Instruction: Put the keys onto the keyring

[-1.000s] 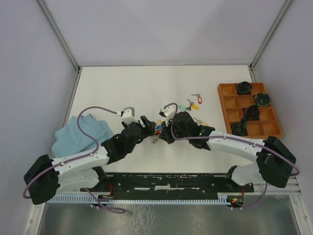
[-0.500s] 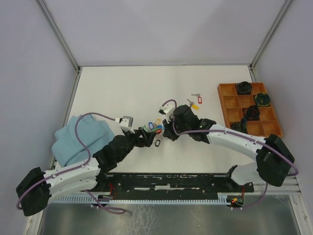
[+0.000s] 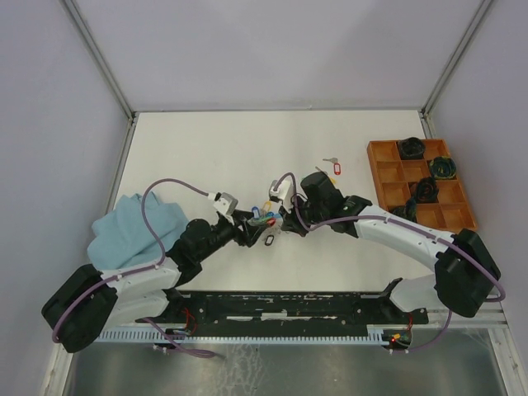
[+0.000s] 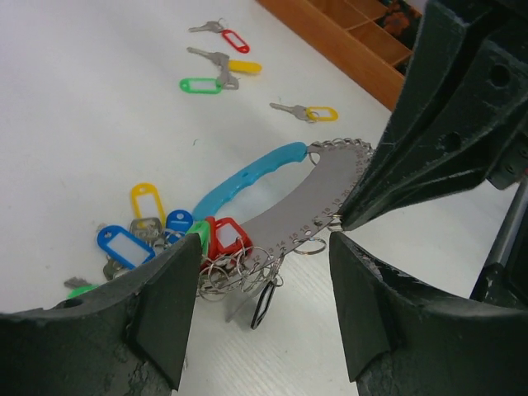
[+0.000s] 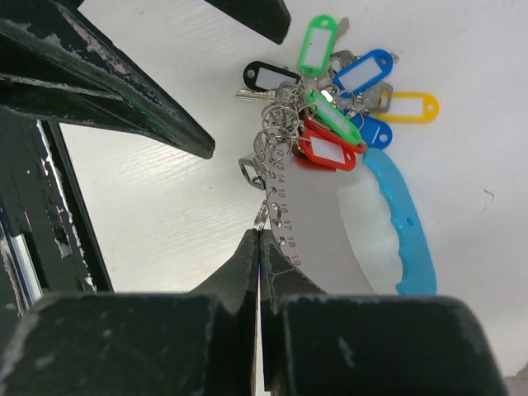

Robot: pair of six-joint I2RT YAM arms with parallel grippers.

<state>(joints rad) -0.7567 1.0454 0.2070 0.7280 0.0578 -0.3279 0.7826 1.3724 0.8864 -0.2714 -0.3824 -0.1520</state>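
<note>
**A:** Which step is this?

**B:** Mid-threading, I'd judge. The right gripper (image 5: 259,241) has its jaws closed on the holed edge of the keyring (image 4: 289,210). It pinches the grey plate beside a small ring (image 4: 311,245), though I can't tell whether it grips that ring too.

**A:** And the other arm?

**B:** The left gripper (image 4: 264,280) has its jaws open and grips nothing. The keyring lies between them. Its sleeve (image 4: 247,173) is on the far side, and the keys (image 4: 223,239) already hung on it are bunched near one jaw.

**A:** What comes next?

**B:** Loose keys (image 4: 307,111) lie farther off on the table (image 4: 99,107), well apart from both jaws. The next move probably calls for the left gripper to close on the keyring before the right one opens. A loose key's ring must later be lined up with a free hole.
</note>
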